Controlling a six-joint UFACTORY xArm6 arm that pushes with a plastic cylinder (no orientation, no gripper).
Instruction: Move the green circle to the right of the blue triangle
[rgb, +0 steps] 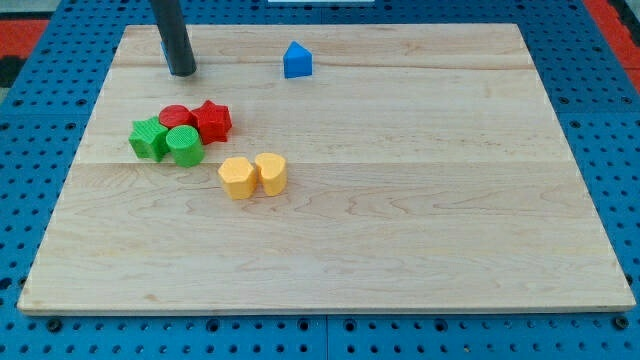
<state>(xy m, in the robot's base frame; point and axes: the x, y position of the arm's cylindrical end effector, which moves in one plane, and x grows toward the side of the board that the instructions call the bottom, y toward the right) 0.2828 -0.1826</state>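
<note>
The green circle (185, 145) lies on the wooden board at the view's left, touching a green star-like block (149, 137) on its left and a red circle (176, 117) above it. A red star block (211, 120) sits just right of the red circle. The blue triangle (297, 60) stands near the view's top, left of centre. My tip (182, 72) rests on the board at the upper left, well left of the blue triangle and above the red and green cluster, right against a blue block mostly hidden behind it.
Two yellow blocks (237, 177) (271, 173) sit side by side right of and below the green circle. The wooden board (420, 200) lies on a blue perforated base (30, 180).
</note>
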